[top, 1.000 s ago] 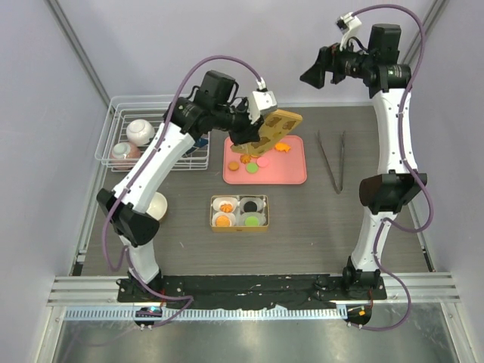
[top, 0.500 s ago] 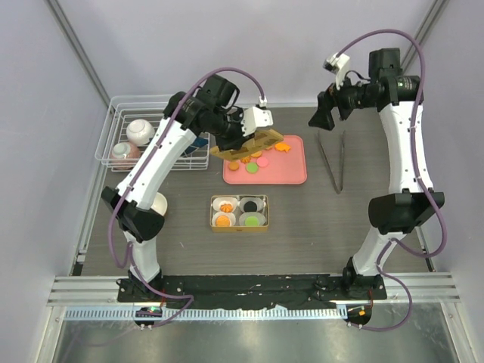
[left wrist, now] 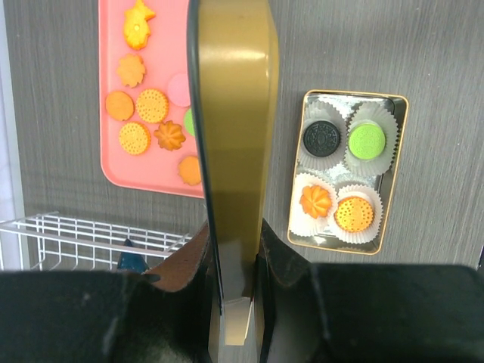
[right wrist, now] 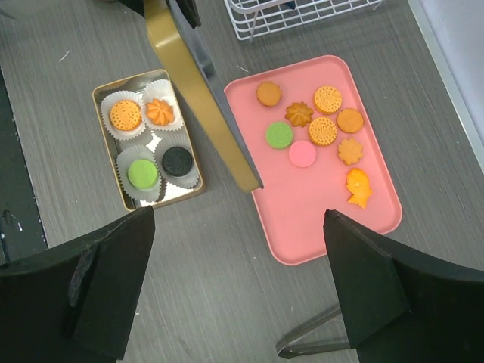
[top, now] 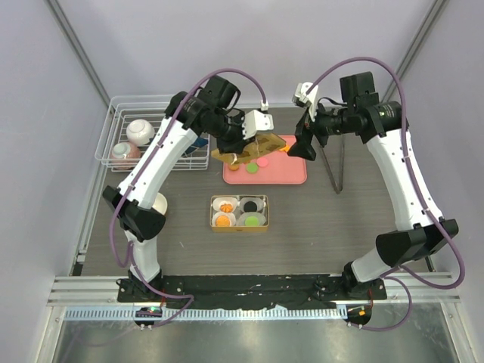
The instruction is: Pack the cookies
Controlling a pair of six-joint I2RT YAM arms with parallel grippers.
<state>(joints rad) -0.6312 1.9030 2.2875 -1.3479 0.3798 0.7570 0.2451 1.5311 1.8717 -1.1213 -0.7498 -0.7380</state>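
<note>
Seen from above, the left claw (left wrist: 234, 261) is clamped shut on one end of a gold lid (left wrist: 234, 113), holding it edge-on and tilted in the air over the far-left part of a pink tray (right wrist: 318, 204). The right claw (top: 301, 144) hangs wide and empty above the tray.

Four cookies (right wrist: 125, 115) sit in white paper cups (right wrist: 123, 162) inside a gold tin (left wrist: 355, 94): two orange, one green and one black. The other cookies lie loose on the tray, mostly orange with one green and one pink. Tongs (top: 336, 162) lie on the table to the right.

The pinch on the lid's thin edge looks slight, so the lid may slip and scatter the loose cookies. If the right claw descends it may strike the lid. A lid set down crookedly could crush the cups.
</note>
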